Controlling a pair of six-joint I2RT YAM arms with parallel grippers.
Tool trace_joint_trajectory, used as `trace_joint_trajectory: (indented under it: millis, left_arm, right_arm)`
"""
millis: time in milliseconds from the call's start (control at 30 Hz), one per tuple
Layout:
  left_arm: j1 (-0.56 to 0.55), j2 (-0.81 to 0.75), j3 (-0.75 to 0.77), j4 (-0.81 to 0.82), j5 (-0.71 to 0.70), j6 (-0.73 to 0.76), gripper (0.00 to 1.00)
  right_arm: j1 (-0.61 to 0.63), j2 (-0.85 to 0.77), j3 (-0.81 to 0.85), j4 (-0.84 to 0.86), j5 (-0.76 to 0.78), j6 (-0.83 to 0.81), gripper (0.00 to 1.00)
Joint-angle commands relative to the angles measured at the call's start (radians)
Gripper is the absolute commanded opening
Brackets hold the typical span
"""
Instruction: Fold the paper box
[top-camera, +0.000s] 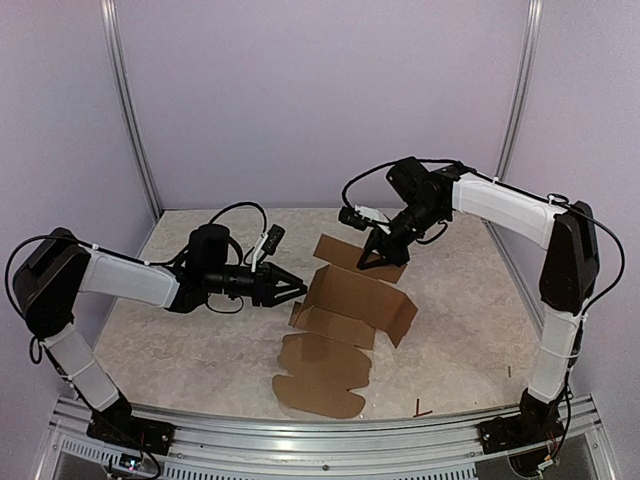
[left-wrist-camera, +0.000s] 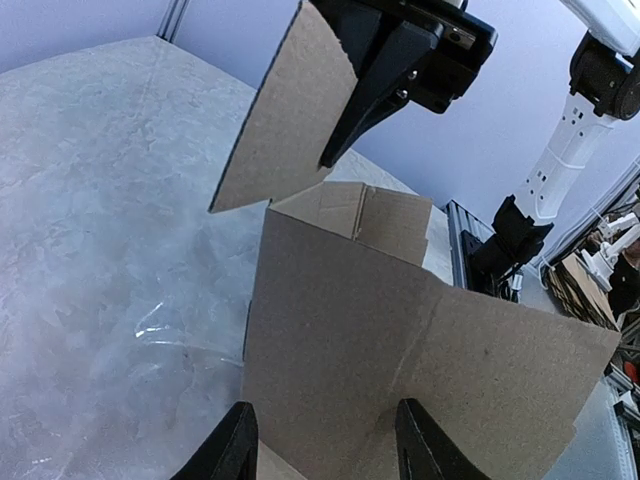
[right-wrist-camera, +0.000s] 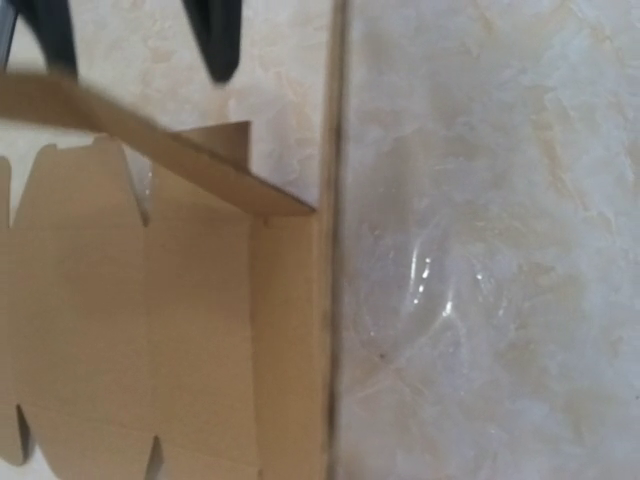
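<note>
The paper box (top-camera: 350, 300) sits mid-tabletop (top-camera: 170, 340), and its raised panels wall off its middle. At its far flap the right claw (top-camera: 378, 262), pinched on the cardboard, blocks that side. The left claw (top-camera: 296, 289), jaws apart, crowds its left edge. To the box's right there is bare room. Its near flaps lie flat, open overhead. A dark scrap (top-camera: 421, 408) lies off its near-right.

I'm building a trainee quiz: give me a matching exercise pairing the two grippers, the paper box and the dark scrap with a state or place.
1 left gripper
2 right gripper
3 paper box
4 dark scrap

a near the table's front edge
b partly folded, walls raised
c jaws apart at the box's left side
d shut on a raised flap

Pairs: 1-c, 2-d, 3-b, 4-a
</note>
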Motion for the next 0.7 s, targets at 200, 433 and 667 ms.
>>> trace_joint_trajectory:
  millis: [200, 433, 667]
  left_arm:
    - [-0.044, 0.132, 0.114, 0.015, -0.029, 0.032, 0.47]
    - [-0.054, 0.163, 0.146, 0.058, 0.032, 0.093, 0.44]
    - [-0.054, 0.178, 0.154, 0.094, 0.129, 0.106, 0.3]
  right_arm:
    - [-0.006, -0.002, -0.007, -0.018, -0.132, -0.027, 0.0]
    - [-0.005, 0.004, 0.006, -0.104, -0.252, -0.107, 0.0]
    - [-0.006, 0.033, 0.057, -0.208, -0.368, -0.19, 0.0]
